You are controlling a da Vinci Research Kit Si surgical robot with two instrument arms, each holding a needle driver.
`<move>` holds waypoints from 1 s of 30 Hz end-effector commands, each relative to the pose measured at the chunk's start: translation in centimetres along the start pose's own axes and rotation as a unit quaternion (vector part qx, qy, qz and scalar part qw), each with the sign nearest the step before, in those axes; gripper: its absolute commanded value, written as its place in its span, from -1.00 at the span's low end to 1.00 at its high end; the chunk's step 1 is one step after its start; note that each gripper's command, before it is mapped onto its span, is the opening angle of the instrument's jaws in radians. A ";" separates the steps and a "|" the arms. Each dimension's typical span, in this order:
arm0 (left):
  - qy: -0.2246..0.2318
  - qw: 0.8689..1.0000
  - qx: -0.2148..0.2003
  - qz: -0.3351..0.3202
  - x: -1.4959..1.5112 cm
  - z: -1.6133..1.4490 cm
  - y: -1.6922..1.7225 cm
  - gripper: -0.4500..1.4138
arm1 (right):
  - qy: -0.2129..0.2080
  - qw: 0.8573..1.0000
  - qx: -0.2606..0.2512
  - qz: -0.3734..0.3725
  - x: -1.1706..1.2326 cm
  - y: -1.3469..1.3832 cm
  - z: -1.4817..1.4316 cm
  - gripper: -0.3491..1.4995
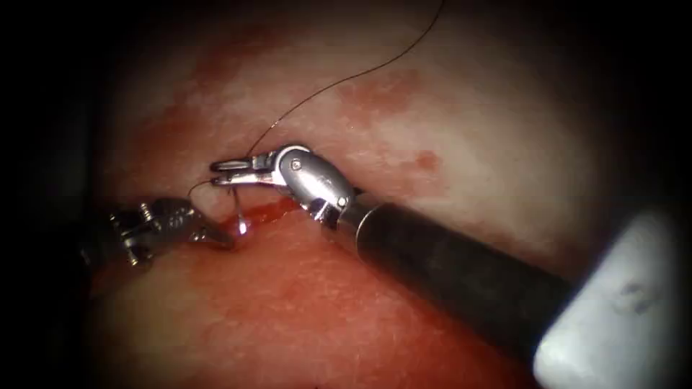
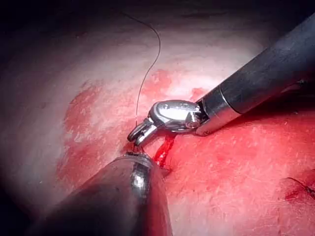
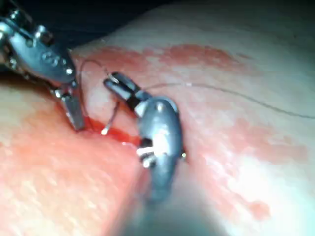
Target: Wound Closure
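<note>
Centrally, the needle (image 1: 238, 205) is held by the right tool (image 1: 232, 173) near its rear end, where the thread (image 1: 339, 81) is attached; the jaws are closed on it just beyond the far edge of the cut (image 1: 270, 211). From those jaws the needle is curved down towards the cut, and its bright tip (image 1: 242, 227) is seen at the cut's left end, beside the red fluid (image 1: 277, 209). The thread is led away to the far side over the tissue (image 1: 447, 137). At the near left, the left tool (image 1: 216, 236) is pressed against the tissue by the needle tip, jaws closed together; whether anything is gripped cannot be told.
</note>
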 end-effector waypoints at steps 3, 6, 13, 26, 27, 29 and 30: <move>0.002 1.000 0.013 -0.005 0.05 0.01 0.07 -1.00 | 0.001 1.000 -0.002 0.001 -0.03 0.10 -0.01 -1.00; 0.003 1.000 0.022 0.000 0.10 -0.06 0.19 -1.00 | -0.001 1.000 -0.003 0.002 -0.04 0.13 -0.06 -1.00; 0.019 0.999 0.039 0.006 0.24 -0.12 0.48 -1.00 | 0.000 1.000 -0.003 0.014 -0.01 0.09 0.00 -1.00; 0.046 0.998 0.039 0.013 0.17 0.25 0.52 -1.00 | -0.003 0.999 -0.010 0.052 0.06 0.12 0.11 -1.00; 0.046 0.998 0.039 0.017 0.15 0.26 0.50 -1.00 | -0.004 0.999 -0.012 0.053 0.07 0.12 0.10 -1.00; 0.046 0.998 0.039 0.019 0.12 0.27 0.48 -1.00 | -0.005 0.998 -0.012 0.056 0.08 0.12 0.08 -1.00; 0.046 0.998 0.039 0.017 0.09 0.28 0.47 -1.00 | -0.005 0.998 -0.015 0.057 0.10 0.13 0.05 -1.00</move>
